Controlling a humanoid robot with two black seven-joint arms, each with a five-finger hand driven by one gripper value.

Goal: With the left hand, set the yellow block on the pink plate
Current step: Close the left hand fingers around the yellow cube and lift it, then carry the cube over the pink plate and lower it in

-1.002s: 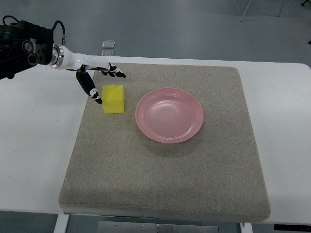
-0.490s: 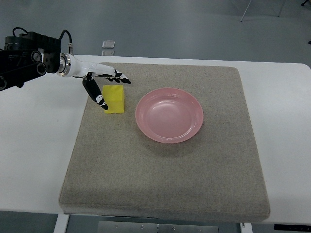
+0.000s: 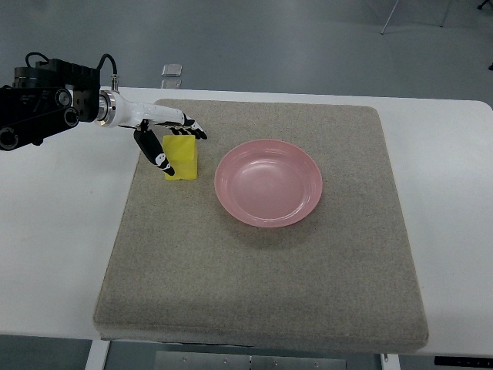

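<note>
Block approach: my left hand [image 3: 171,139] brackets the yellow block [image 3: 182,156], fingers [image 3: 192,128] spread across its far edge, thumb down its near side, no squeeze evident. Block sits at the pink plate's [image 3: 268,183] 9 o'clock.

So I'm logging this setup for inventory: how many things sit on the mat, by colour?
Yellow: 1, the yellow block
Pink: 1, the pink plate
Total: 2 on the grey mat
</note>
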